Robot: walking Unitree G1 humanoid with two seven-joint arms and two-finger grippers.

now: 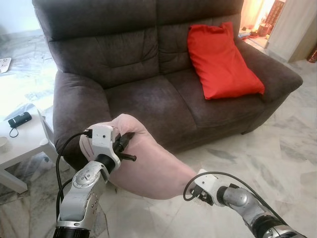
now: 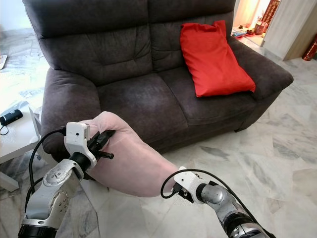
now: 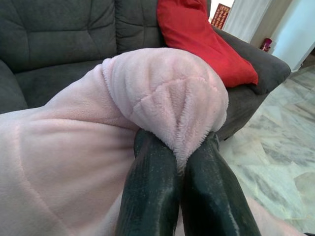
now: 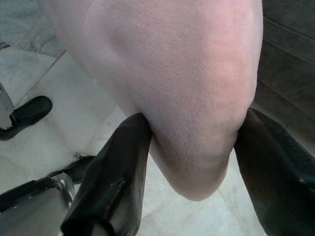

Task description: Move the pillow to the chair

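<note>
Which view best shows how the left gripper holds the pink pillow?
The left wrist view: the left gripper has its two fingers pinched shut on a fold of the pink pillow. The eye views show the whole pillow held between both grippers, this grip partly hidden. The right wrist view shows the pillow's other end.

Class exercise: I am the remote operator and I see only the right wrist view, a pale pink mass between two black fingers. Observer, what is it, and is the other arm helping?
Observer: It is a pink pillow, held off the floor in front of a dark sofa.
Operator: And the left arm?
Observer: The left gripper is shut on a pinched fold at the pillow's other end.
Operator: Anything on the sofa?
Observer: A red pillow leans against its backrest, on the robot's right.
Operator: Anything else nearby?
Observer: A white side table stands on the robot's left.
</note>
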